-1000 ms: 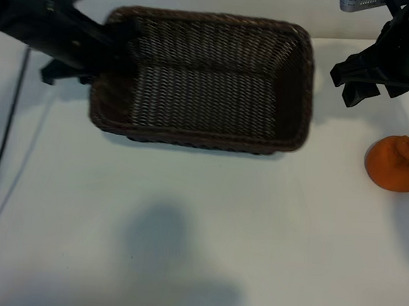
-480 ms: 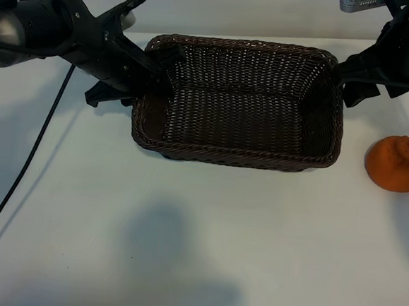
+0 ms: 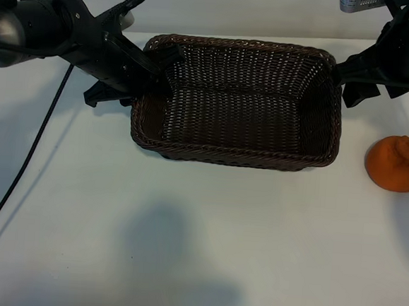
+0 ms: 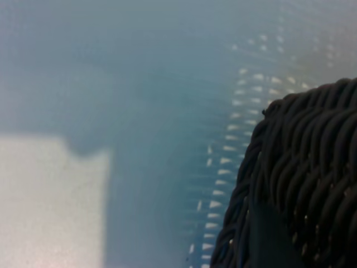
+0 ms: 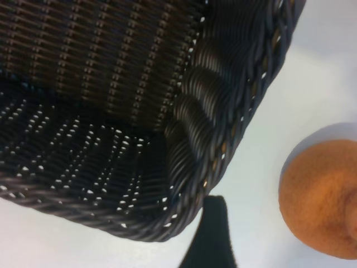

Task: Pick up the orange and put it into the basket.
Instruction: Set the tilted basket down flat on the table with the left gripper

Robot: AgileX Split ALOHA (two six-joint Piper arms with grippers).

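The dark brown woven basket (image 3: 240, 103) stands at the back middle of the white table. My left gripper (image 3: 159, 66) is shut on its left rim, one finger inside and one outside. In the left wrist view the braided rim (image 4: 301, 151) fills one side, with a dark finger (image 4: 273, 237) against it. The orange (image 3: 396, 163) lies on the table to the right of the basket, knob upward, untouched. My right gripper (image 3: 349, 79) hangs open at the basket's far right corner, holding nothing. The right wrist view shows the basket's near right corner, one finger (image 5: 213, 234) and the orange (image 5: 321, 195).
A black cable (image 3: 18, 174) trails from the left arm down the table's left side. A silver object (image 3: 358, 2) sits at the top right edge. A soft shadow (image 3: 158, 241) falls on the bare white table in front of the basket.
My left gripper has dragged the basket to the right, bringing its right end up to the right gripper. In the last half second it barely moved. The right arm and the orange stayed put.
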